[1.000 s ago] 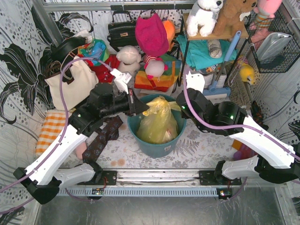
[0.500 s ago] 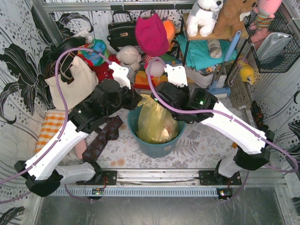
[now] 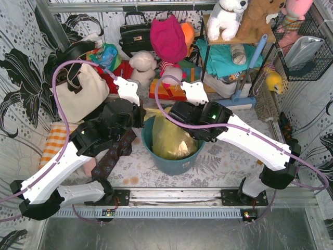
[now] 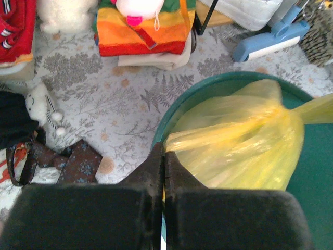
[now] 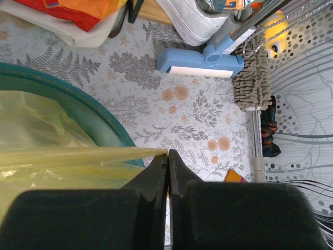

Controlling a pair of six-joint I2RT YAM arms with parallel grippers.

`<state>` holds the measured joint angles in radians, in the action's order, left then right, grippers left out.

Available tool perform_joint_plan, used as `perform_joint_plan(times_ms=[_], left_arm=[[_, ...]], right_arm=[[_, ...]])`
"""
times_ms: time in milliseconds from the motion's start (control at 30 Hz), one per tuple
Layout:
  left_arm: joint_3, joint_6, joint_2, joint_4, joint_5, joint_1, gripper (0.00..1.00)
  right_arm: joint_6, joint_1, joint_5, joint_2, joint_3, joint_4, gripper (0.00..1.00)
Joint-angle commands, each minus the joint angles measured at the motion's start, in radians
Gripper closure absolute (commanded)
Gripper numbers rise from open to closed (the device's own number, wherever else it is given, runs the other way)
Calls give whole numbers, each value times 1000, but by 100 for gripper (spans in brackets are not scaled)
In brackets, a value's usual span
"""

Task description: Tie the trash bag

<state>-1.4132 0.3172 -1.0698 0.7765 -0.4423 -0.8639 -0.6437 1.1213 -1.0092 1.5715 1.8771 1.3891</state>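
Observation:
The trash bag is thin yellow plastic standing in a round teal bin at the table's middle. In the left wrist view, my left gripper is shut on the trash bag at the left rim of the bin. My right gripper is shut on a taut strip pulled from the trash bag, just outside the bin. From above, the left gripper is at the bin's left. The right gripper is over its back, with its fingertips hidden.
A cream tote and an orange checked cloth lie at the left. A dark patterned cloth lies beside the bin. Folded cloths, soft toys and a black handbag crowd the back. A blue lint roller lies right of the bin.
My right arm has swung left from the bin's right side to over its back, stretching the bag's flap. The left gripper has drawn back left to the bin's left rim.

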Motion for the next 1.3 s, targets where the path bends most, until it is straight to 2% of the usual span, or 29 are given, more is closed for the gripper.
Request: perform_joint_plan(times_ms=[0,233,367,833,1133,1267], left_arm=[[30,38,37,64,-85,-11,100],[77,121,96,141,-98,-17,100],[98,153,115,158,-89,-17,100],[59,232,30,356,-257,-18,100],[49,245,36,383,-300,-18,100],[-42,199,33,346,-281,-18,100]], right_arm=[[-38,-19,-42,-94,-97,74,100],[-83,-73,-29,-208,-240,74,100],[-87,-78,-24,-235,-250,74,100],[-106,-140,-20,-286,-329,74,100],[-83,-183,-46,-309,-322,74,100],[-48,-186,-77,-294,-237,74,100]])
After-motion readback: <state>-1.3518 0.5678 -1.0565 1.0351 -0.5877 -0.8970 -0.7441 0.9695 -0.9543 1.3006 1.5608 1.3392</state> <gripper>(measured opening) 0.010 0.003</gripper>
